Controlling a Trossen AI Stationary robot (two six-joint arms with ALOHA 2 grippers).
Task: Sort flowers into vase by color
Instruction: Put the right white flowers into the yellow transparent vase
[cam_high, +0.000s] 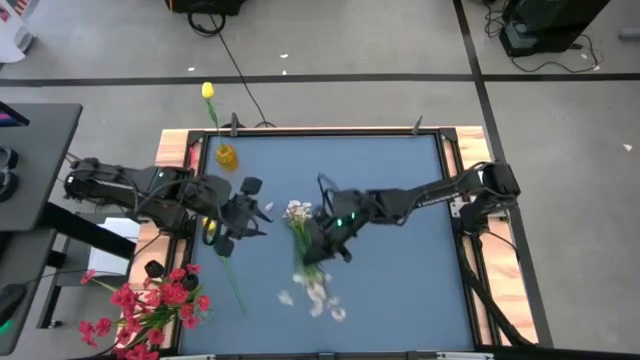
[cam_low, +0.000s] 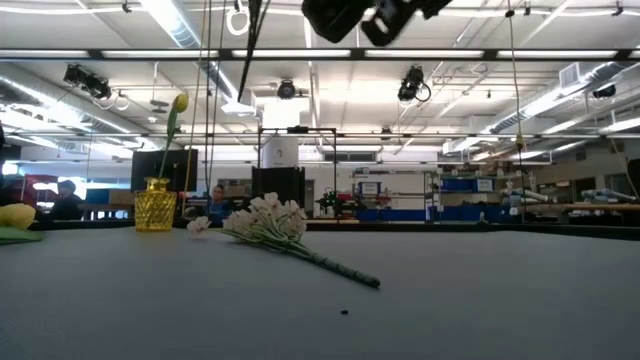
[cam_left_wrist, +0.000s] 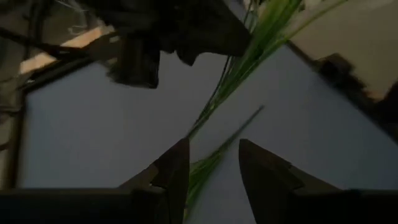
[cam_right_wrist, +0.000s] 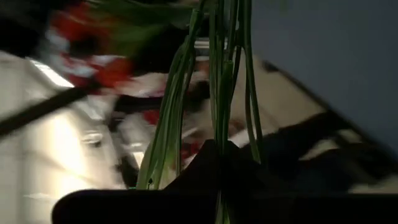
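- The table (cam_high: 400, 300) is blue.
- Red flowers (cam_high: 150, 305) hang over its near left corner.
- A white bunch (cam_low: 268, 222) lies mid-table.
- The right gripper (cam_high: 322, 243) is clamped tight on green stems (cam_right_wrist: 224, 87).
- The left gripper (cam_left_wrist: 211, 168) is half open and empty.
- One yellow flower (cam_high: 208, 92) stands in the yellow vase (cam_high: 226, 156).

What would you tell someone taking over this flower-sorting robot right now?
Left tool: open and empty, above the table.
Right tool: shut on green stems, mid-table.
Done: one yellow flower stands in the yellow vase.
Left: the white sprig lying on the table; the red flowers at the corner beside the left arm.
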